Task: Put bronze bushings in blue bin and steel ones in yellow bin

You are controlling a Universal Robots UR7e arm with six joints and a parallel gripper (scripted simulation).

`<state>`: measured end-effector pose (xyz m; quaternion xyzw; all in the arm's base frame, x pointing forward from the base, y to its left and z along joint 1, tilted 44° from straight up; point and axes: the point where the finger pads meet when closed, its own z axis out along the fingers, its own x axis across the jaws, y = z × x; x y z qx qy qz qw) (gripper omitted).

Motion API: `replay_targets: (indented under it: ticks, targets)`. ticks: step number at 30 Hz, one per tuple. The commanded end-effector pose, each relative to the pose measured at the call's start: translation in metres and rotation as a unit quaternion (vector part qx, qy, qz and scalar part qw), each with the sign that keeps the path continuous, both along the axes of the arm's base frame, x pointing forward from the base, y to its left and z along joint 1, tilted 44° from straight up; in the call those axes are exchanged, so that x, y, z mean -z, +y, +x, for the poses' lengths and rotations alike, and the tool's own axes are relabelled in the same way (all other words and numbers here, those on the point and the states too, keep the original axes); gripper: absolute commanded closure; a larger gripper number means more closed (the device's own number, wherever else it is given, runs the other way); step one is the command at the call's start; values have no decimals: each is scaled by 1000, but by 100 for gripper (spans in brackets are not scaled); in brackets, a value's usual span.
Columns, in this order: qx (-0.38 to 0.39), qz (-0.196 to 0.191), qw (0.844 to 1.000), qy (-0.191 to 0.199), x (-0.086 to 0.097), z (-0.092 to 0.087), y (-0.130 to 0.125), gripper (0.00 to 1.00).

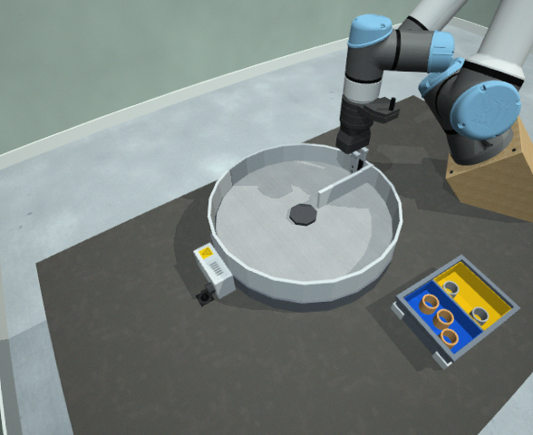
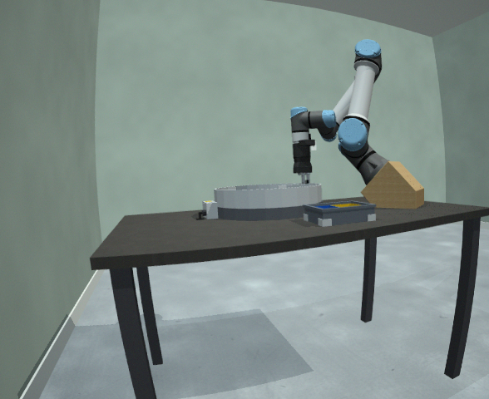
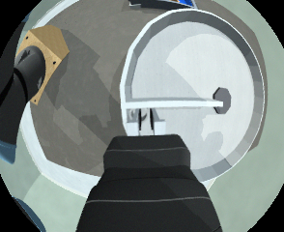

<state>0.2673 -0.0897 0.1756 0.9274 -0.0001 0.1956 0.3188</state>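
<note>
In a green-walled room, a dark table (image 2: 244, 240); fingers (image 1: 359, 159) partly parted, gripping nothing.

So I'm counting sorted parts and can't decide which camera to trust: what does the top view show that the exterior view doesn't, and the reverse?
Top view only: three bronze bushings in the blue bin, two steel bushings in the yellow bin, and no bushing visible on the grey turntable disc. Exterior view only: the dark table's legs and the gripper's height at the turntable's rim. Both show the gripper, holding nothing, and the wooden arm pedestal.
</note>
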Motion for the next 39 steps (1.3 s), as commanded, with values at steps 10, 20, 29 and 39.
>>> replay_targets:
  ticks: [10, 20, 29, 39]
  targets:
    - [0, 0, 1000, 0, 8, 4, -7, 60]
    - [0, 0, 1000, 0, 12, 7, -11, 60]
    - [0, 0, 1000, 0, 18, 10, -15, 60]
    - [0, 0, 1000, 0, 18, 10, -15, 60]
